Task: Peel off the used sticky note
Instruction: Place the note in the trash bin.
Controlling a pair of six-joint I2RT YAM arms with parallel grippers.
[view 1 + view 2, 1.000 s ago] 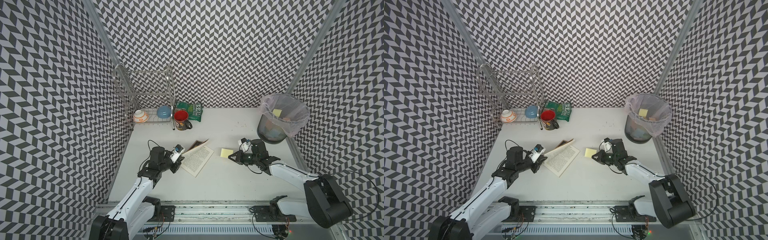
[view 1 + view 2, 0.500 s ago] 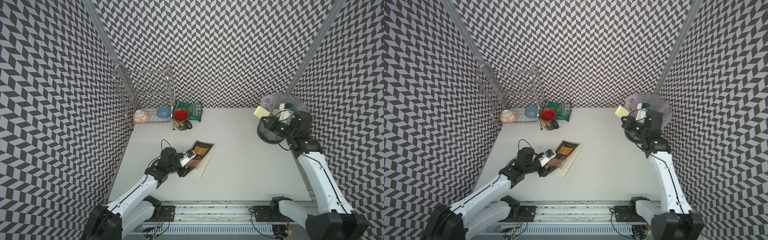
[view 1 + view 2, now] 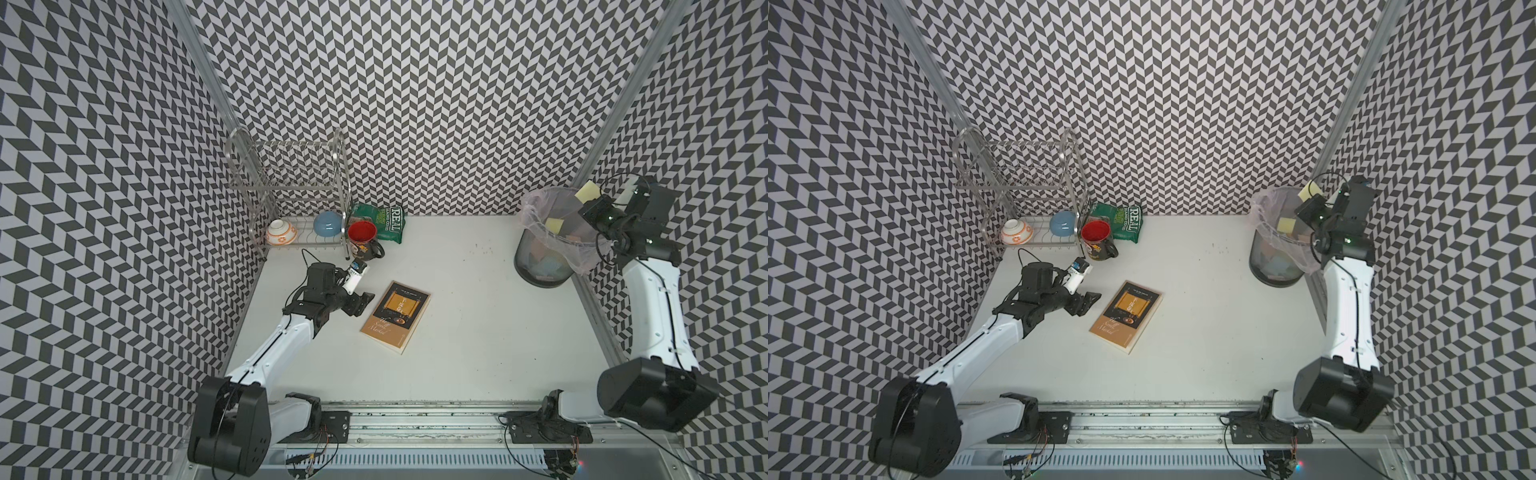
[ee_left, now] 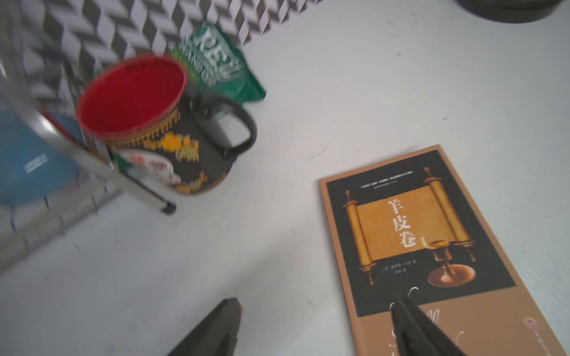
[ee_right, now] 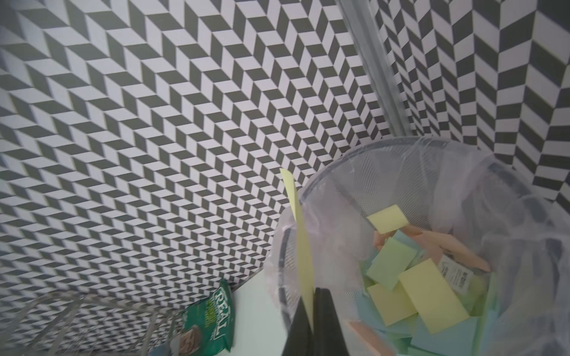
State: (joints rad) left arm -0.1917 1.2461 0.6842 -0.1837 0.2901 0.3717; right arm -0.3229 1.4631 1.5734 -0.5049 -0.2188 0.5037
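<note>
One step left, I'd say: right gripper (image 5: 314, 303) is clamped on the yellow sticky note (image 5: 300, 243), holding it edge-up above the rim of the trash bin (image 3: 540, 274), which has other notes (image 5: 431, 296) inside; left gripper (image 4: 317, 303) hangs with jaws apart, empty, beside the closed book (image 4: 416, 234). Peel looks done, drop into the bin remains.

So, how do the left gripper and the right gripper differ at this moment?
The left gripper has its jaws open and empty; the right gripper has them shut on a yellow sticky note. The left gripper is low by the closed book; the right gripper is high at the rim of the trash bin. Both are black.
</note>
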